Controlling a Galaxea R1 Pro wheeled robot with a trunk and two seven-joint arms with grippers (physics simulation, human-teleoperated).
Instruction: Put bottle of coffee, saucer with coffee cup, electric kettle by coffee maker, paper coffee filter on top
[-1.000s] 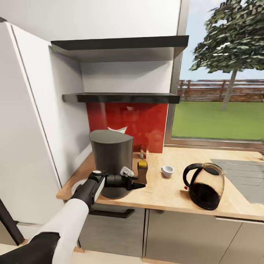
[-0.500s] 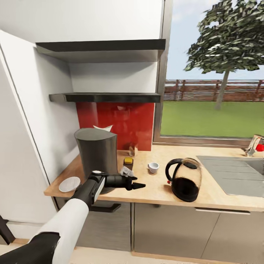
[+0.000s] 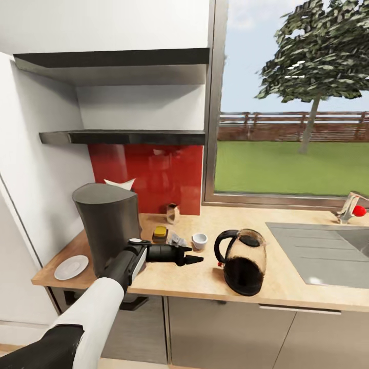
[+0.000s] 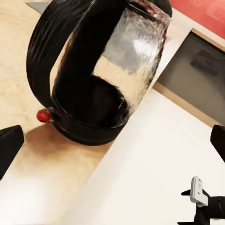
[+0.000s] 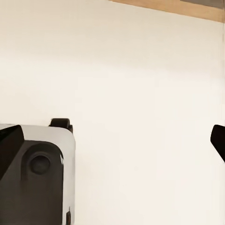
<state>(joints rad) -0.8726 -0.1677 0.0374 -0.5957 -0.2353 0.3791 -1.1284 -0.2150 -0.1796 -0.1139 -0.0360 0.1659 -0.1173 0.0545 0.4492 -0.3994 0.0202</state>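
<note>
While hovering level over the front edge of the kitchen countertop, pointing the left gripper toward the electric kettle, fingers spread wide and pinching nothing. Probably lining up on the kettle's black loop handle, judging by the wrist view facing it squarely. Noting the kettle standing apart from the coffee maker, so likely needing shifting closer. Finding the bottle of coffee just beside the maker and the coffee cup near it, lying bare on the wood, well apart from the saucer on the maker's far side. Spotting the paper coffee filter peeking up behind the maker's top; not telling whether resting on it. Holding the right gripper spread and empty, seemingly parked low.
</note>
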